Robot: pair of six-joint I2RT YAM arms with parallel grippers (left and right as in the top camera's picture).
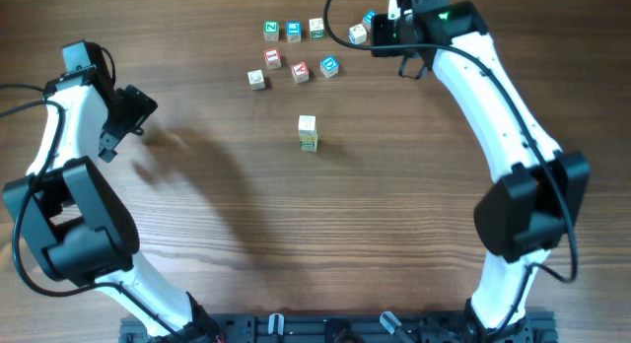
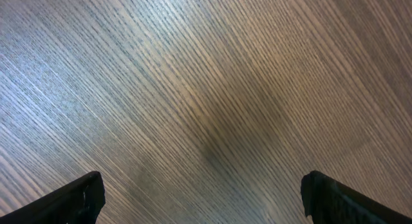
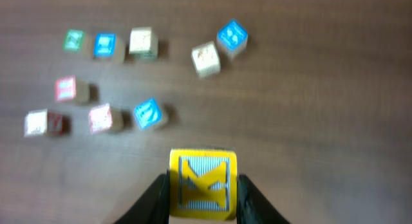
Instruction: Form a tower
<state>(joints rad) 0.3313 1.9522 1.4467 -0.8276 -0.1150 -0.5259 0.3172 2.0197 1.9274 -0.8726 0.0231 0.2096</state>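
Yellow K cube sits clamped in the right fingers, arm outstretched; left fingers hover spread wide.

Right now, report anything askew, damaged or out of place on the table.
Nothing stands out. The tower looks upright mid-table, the loose cubes lie apart, some turned at angles, and the right gripper holds the yellow K cube squarely.
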